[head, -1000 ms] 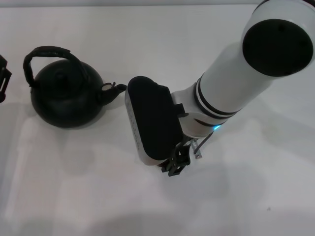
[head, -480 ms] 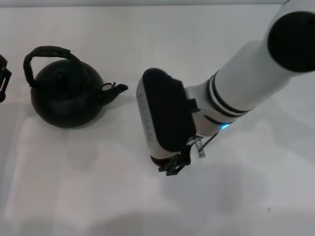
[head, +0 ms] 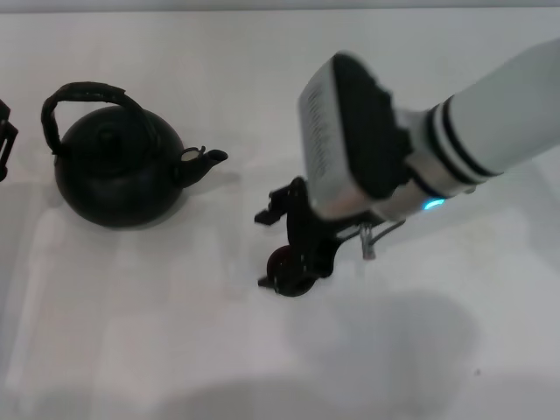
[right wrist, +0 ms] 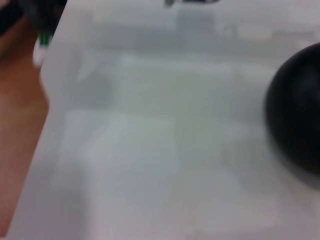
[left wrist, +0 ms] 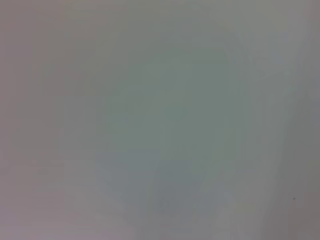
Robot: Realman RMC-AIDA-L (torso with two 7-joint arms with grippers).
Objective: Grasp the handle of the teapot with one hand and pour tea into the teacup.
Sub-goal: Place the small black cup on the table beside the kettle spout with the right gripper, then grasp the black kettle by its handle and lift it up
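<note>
The large matte black teapot stands at the left of the white table, spout pointing right. Its arched handle rises over the lid, and nothing holds it. The small dark teacup sits on the table right of the teapot, below the fingers of my right gripper. The gripper is open, with one finger far of the cup and the other above it. My left gripper is parked at the left edge. A blurred black round shape in the right wrist view may be the teapot.
The white table fills the head view. My right arm's white and black wrist hangs over the table's middle right. The right wrist view shows the table's edge and brown floor. The left wrist view shows only a blank grey surface.
My right arm has swung right and away from me, uncovering the teacup and the gripper's spread fingers. The teapot and my left arm have not moved.
</note>
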